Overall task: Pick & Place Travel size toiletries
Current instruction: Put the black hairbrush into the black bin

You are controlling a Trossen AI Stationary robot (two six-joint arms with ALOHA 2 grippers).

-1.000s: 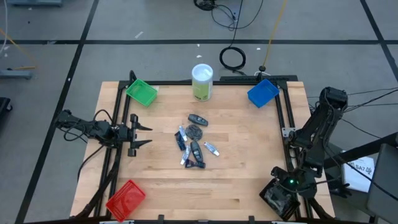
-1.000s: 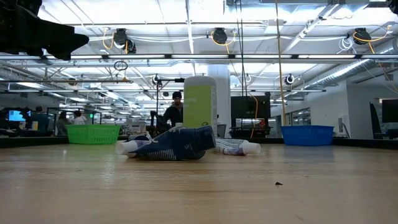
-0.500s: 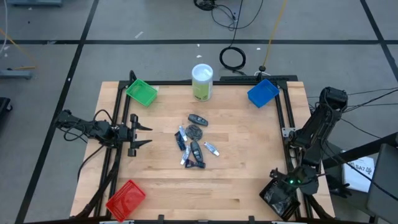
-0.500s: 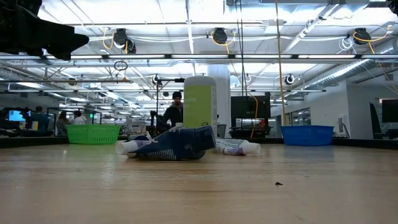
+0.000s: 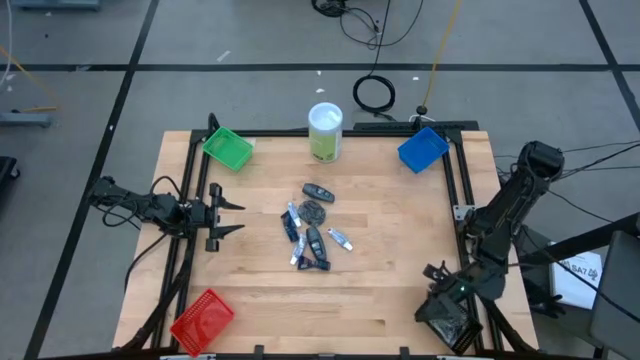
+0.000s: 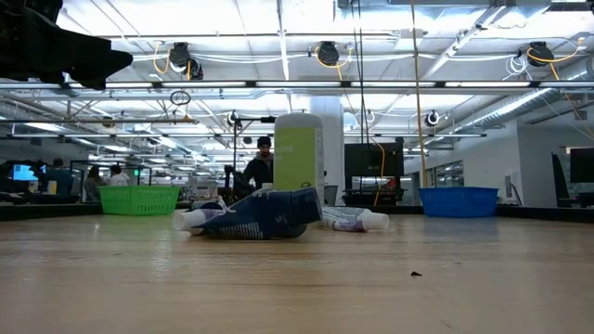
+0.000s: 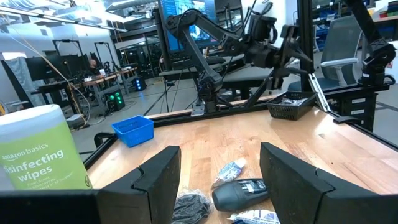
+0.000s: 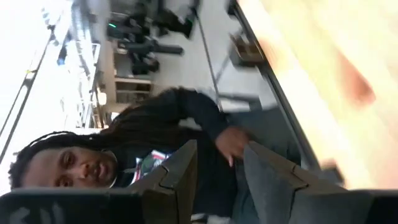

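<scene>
At the middle of the wooden table [image 5: 400,280], the small blue-and-white tubes and dark bottles [image 5: 313,233] lie loosely grouped, clear of the left gripper [image 5: 226,217], jaws open at the left edge, while the right gripper [image 5: 432,272], jaws slightly parted, hangs beyond the near right corner.

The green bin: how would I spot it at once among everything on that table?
Start from the wooden table. At its far left corner, left of the tall wipes canister, sits the green bin. The other bins are blue, red and black.
</scene>
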